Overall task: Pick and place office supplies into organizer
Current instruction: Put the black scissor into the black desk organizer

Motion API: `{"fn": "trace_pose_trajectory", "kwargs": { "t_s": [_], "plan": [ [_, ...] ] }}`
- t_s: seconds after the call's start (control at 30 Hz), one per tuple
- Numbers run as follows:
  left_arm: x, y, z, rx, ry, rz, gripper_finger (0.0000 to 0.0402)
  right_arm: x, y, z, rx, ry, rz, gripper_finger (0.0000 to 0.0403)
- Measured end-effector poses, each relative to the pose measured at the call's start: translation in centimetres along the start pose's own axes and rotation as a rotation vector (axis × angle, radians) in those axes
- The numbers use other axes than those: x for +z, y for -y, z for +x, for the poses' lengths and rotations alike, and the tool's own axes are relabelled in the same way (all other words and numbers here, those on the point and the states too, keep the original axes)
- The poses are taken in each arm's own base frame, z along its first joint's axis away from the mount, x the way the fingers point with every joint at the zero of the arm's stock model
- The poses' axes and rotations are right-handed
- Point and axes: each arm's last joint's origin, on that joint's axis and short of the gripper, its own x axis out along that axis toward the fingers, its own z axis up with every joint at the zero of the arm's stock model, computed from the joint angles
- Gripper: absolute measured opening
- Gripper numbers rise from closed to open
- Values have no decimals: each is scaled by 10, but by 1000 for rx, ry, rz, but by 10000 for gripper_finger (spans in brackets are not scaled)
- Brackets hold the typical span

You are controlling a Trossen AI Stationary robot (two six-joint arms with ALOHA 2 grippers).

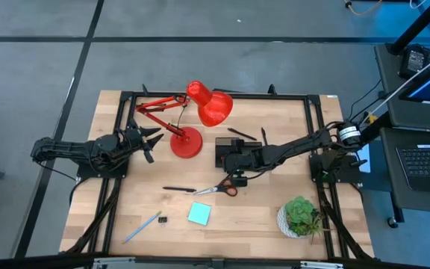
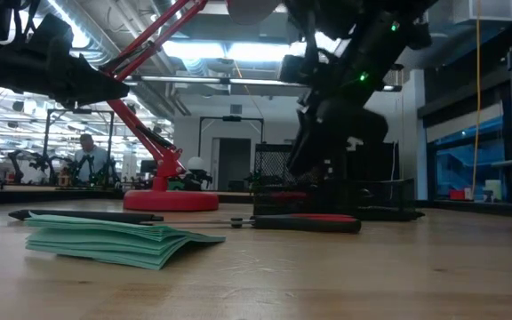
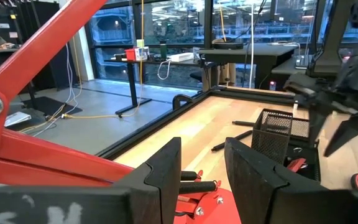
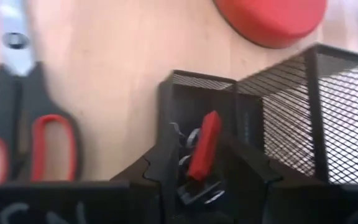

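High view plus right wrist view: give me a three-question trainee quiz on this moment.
1. True or false: the scissors lie inside the organizer.
2. Which gripper is over the organizer: A) left gripper, B) right gripper?
3. Fill in: between the right fingers is a small ___ piece.

Key: 1 false, they lie on the table. 2 B; the left gripper is beside the lamp. 3 red.
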Motion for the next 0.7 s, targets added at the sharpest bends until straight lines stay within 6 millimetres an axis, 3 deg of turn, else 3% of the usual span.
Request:
{"fn": "trace_pose_trajectory", "kwargs": {
  "t_s": [0.37,0.7],
  "plan": [
    [0,0,0,0,0,0,118,13,-27,-28,137,-72,-113,119],
    [0,0,0,0,0,0,118,17,-35,-31,325,-37,-21,119]
  ]
}}
